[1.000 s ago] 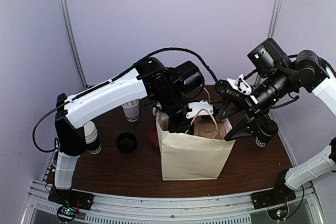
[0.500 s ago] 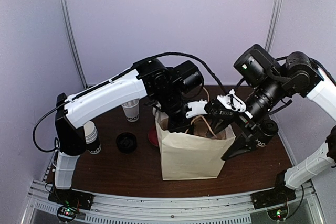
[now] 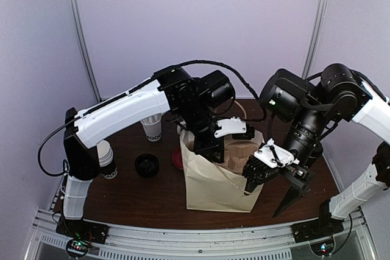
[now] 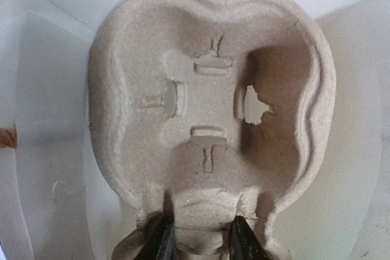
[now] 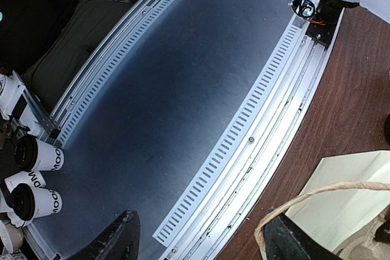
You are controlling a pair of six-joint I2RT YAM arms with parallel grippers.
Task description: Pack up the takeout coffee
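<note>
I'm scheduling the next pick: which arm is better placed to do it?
Right. The right tool is open by the paper bag; the left tool is shut on the pulp cup carrier inside it.

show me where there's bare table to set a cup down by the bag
Bare table lies front left, between the black cup, the bag and the front rail. Right of the bag is crowded by the open right gripper; the bag's mouth is filled by the left gripper holding the tray.
</note>
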